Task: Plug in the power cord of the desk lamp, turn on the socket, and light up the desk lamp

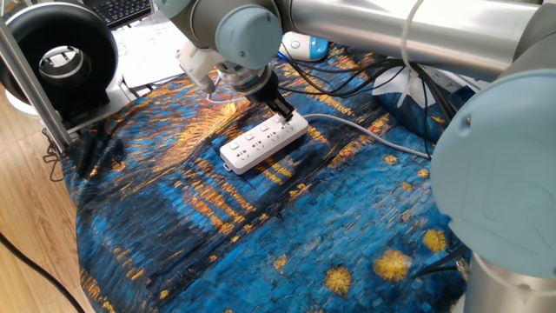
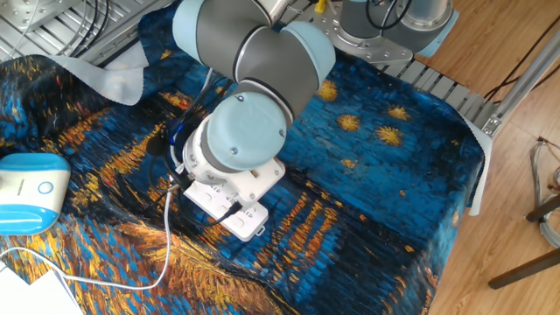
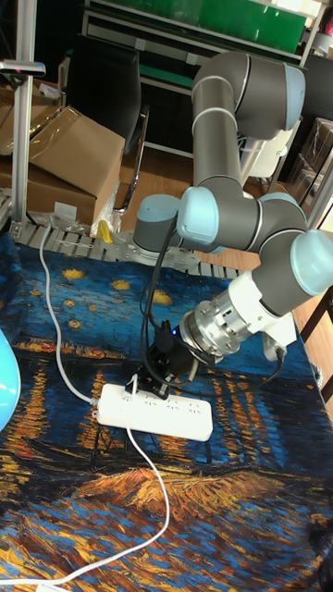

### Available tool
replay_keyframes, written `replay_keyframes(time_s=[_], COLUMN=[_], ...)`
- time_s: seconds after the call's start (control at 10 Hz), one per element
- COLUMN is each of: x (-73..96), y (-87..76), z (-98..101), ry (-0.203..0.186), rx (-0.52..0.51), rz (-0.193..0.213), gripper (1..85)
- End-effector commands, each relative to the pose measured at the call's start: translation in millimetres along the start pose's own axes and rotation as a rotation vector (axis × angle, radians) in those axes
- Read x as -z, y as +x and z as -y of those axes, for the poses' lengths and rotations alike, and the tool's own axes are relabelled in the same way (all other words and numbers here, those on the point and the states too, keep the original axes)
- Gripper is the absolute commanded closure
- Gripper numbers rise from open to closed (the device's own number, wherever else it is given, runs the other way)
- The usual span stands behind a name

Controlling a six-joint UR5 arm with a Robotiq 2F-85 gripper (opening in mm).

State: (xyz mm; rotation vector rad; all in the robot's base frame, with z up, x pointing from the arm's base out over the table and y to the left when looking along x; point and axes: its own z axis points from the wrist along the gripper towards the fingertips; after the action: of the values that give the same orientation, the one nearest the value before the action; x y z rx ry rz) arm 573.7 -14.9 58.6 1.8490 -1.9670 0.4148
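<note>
The socket is a white power strip lying on the blue-and-yellow cloth, also seen in the tall view and half hidden under the wrist. My gripper presses its narrow black fingers down on the strip's end, jaws close together. The power cord runs as a thin white line from under the fingers. Its plug is hidden between them. The desk lamp, with its light-blue base, stands at the far side.
A large black ring device on a white base stands at the table's corner. The strip's thicker grey cable trails off over the cloth. Black cables lie in front of the lamp, and papers to its left.
</note>
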Motion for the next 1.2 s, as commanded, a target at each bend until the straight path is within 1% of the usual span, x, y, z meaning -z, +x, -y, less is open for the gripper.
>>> replay_keyframes(time_s=[0.0,0.1,0.3,0.6,0.8,1.1], x=[-3.2,-5.1,-5.2,-7.8,-8.4,-10.5], y=[-3.1,-5.2,-7.3,-3.1,-3.1,-7.7], z=[0.4,-1.1,-2.5,-2.9,-1.9,-1.2], ry=[0.005,0.001,-0.004,0.001,0.003,0.001], rx=[-0.003,-0.002,-0.003,0.0,0.002,0.001], rz=[0.004,0.018,0.025,0.019,0.015,0.016], gripper=[84.3,84.3,84.3,84.3,84.3,84.3])
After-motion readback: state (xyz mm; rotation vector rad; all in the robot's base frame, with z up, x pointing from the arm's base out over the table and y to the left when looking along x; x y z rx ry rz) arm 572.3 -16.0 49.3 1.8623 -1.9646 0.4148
